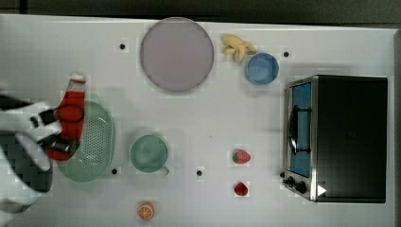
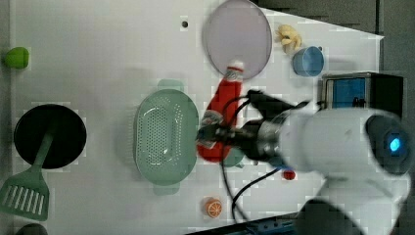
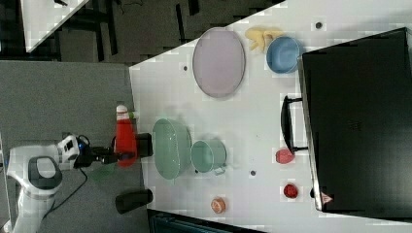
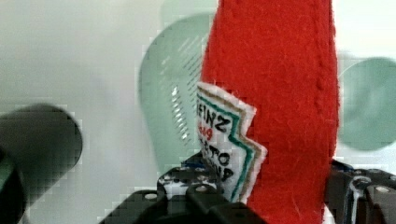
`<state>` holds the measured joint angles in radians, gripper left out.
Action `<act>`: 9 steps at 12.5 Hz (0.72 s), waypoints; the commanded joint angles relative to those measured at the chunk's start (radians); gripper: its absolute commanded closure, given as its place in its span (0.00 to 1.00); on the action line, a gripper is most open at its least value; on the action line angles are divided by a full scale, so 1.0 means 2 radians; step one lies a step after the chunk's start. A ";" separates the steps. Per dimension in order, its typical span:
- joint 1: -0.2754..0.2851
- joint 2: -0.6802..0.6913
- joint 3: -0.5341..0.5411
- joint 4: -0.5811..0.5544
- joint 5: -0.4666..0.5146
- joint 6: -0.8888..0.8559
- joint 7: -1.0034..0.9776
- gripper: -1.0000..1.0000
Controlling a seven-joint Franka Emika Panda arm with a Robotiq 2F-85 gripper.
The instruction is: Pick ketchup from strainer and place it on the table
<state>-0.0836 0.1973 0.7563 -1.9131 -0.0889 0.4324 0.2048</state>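
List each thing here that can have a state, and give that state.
ketchup: held in the hand, lifted out of the strainer.
hand: shut on the ketchup's lower body.
strainer: upright on the table, nothing in it.
green cup: upright, looks empty.
blue cup: upright, looks empty.
purple plate: flat, bare.
toaster oven: door closed.
table: nothing spilled on it.

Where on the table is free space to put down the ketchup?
The table is bare between the strainer and the purple plate, and in the middle between the green cup and the toaster oven. The ketchup is in the gripper. Near the strawberries it is mostly bare too.
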 commanded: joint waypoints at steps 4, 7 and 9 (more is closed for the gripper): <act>-0.072 -0.009 -0.108 0.038 -0.002 -0.039 -0.120 0.40; -0.083 -0.010 -0.171 0.036 -0.004 -0.038 -0.207 0.40; -0.084 -0.010 -0.209 0.031 -0.004 -0.037 -0.260 0.40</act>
<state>-0.2452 0.2029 0.3230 -1.8525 -0.1018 0.3679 -0.1838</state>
